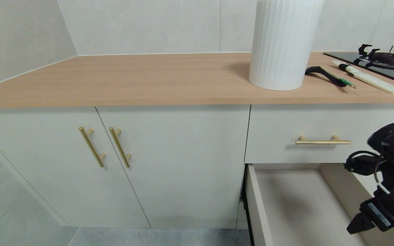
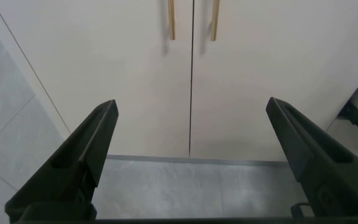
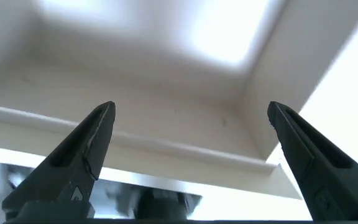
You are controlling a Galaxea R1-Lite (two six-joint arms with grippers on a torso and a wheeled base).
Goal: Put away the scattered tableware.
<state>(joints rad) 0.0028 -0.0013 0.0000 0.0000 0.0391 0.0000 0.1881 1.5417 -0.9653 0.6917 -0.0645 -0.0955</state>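
Drawer (image 1: 286, 205) standing pulled out, likely readied to take the tableware. Right gripper (image 3: 190, 112) low over the drawer's right side, jaws spread wide and holding nothing, well placed to lift toward the counter (image 1: 149, 78). Knife (image 1: 364, 77) and black utensil (image 1: 325, 76) lying on that counter above the drawer, not yet collected. Left gripper (image 2: 191, 106) well left of the drawer, facing the cabinet doors (image 2: 135, 81), likewise spread and unloaded.

A: What tableware is sitting out?

B: 2 pieces are lying flat just right of the white ribbed canister (image 1: 282, 44): a black-handled utensil (image 1: 323, 74) with a green tip, and farther right a long cream knife (image 1: 368, 78), both slanting alike, side by side.
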